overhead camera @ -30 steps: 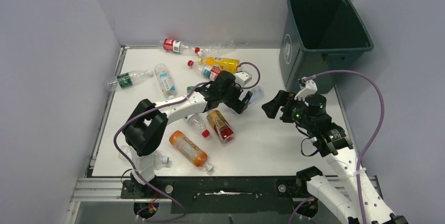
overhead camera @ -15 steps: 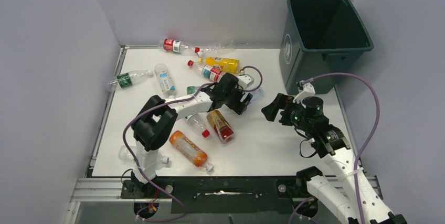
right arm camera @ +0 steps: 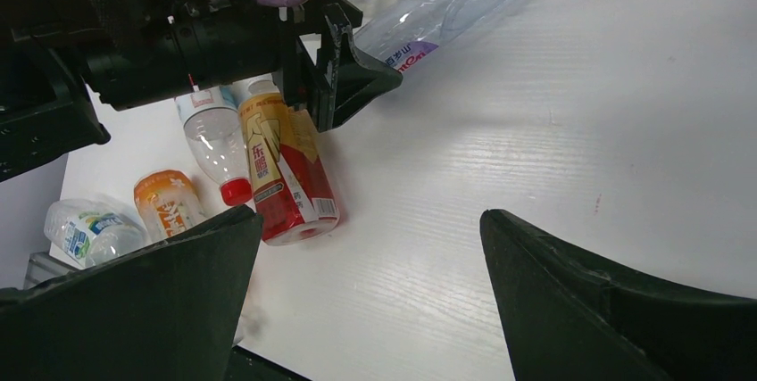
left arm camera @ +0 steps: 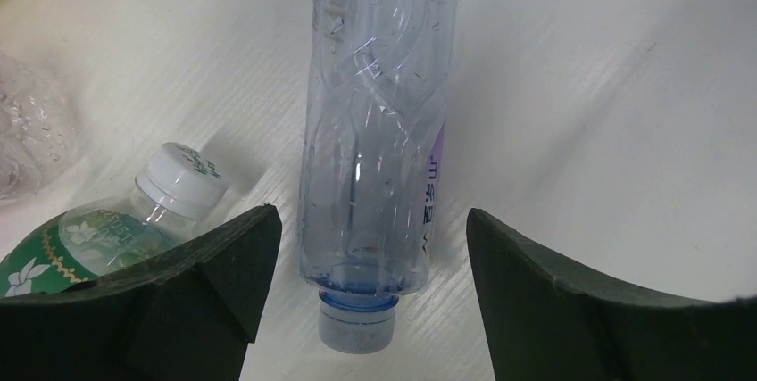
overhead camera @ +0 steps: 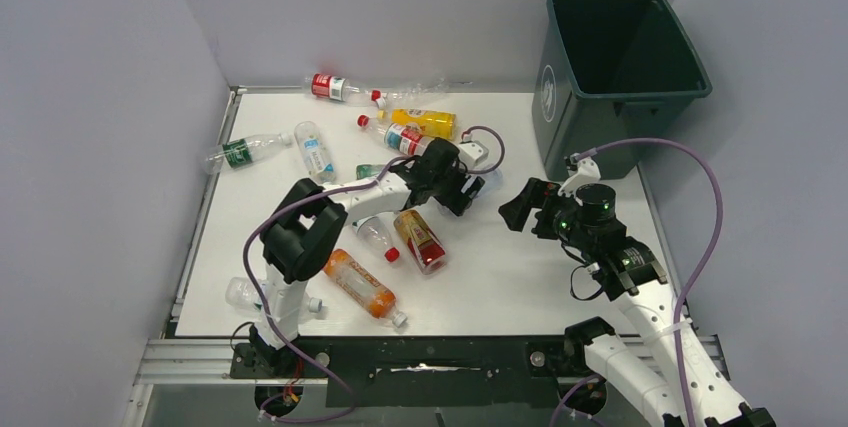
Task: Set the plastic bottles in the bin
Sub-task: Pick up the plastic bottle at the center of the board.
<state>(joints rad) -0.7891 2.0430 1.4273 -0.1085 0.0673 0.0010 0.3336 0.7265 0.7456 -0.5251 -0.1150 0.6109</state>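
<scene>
Dark green bin (overhead camera: 585, 132) is sitting apparently empty. Left of it, the left tool (left arm camera: 368, 229) is straddling a clear blue-capped bottle (left arm camera: 379, 131), fingers spread, not pinching. The right tool (right arm camera: 370, 216), nearer the bin, is gaping wide, holding nothing. All plastic bottles (overhead camera: 360, 285) in sight are lying on the counter (overhead camera: 520, 277), awaiting binning.

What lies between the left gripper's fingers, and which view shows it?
A clear bottle with a blue cap lies on the table between the left gripper's fingers, a gap on either side. The left wrist view shows it.
</scene>
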